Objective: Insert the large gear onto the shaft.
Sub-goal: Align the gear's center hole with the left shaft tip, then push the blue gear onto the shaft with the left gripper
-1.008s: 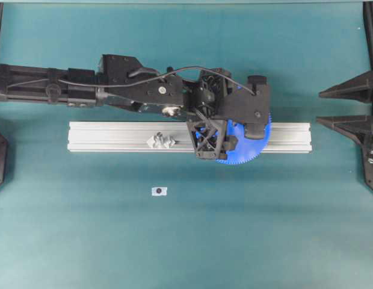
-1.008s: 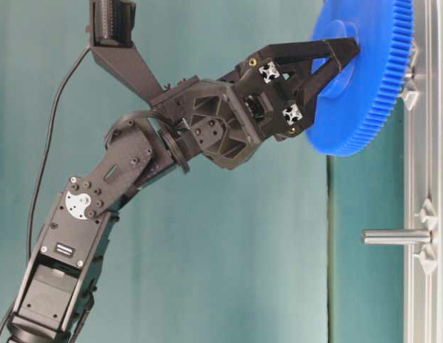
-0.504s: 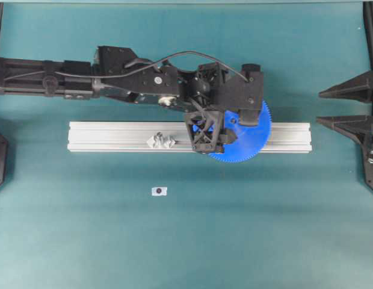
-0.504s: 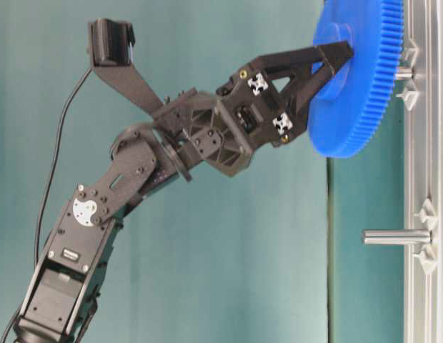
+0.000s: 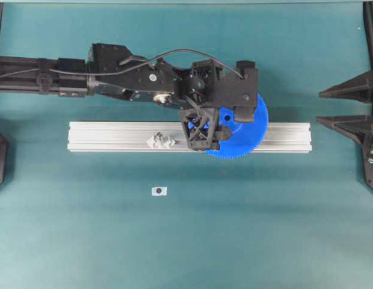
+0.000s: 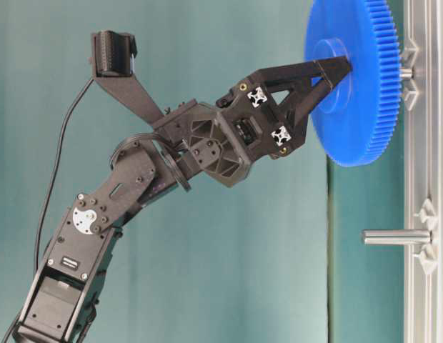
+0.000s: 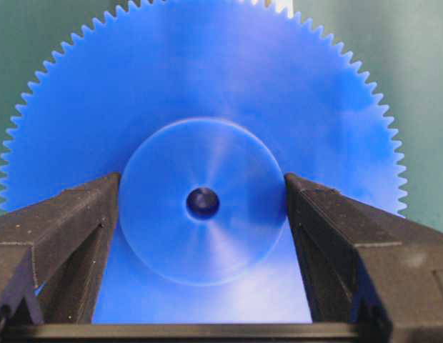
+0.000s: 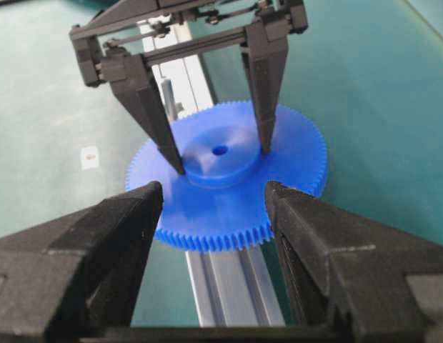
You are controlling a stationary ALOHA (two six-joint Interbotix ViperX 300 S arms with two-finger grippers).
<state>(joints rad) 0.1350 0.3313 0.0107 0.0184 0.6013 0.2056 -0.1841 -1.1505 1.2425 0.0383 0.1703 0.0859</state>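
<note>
Gear (image 7: pixel 207 186) hub between left gripper (image 7: pixel 202 214) fingers.

The overhead view looks straight down on the aluminium rail (image 5: pixel 114 137); the table-level view faces it sidelong. The left wrist camera stares close at the large gear (image 7: pixel 200 204), which the right wrist camera sees from farther, along the rail.

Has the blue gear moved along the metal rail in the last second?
Yes. In the overhead view the blue gear, held by the left gripper, has slid leftward along the rail.
</note>
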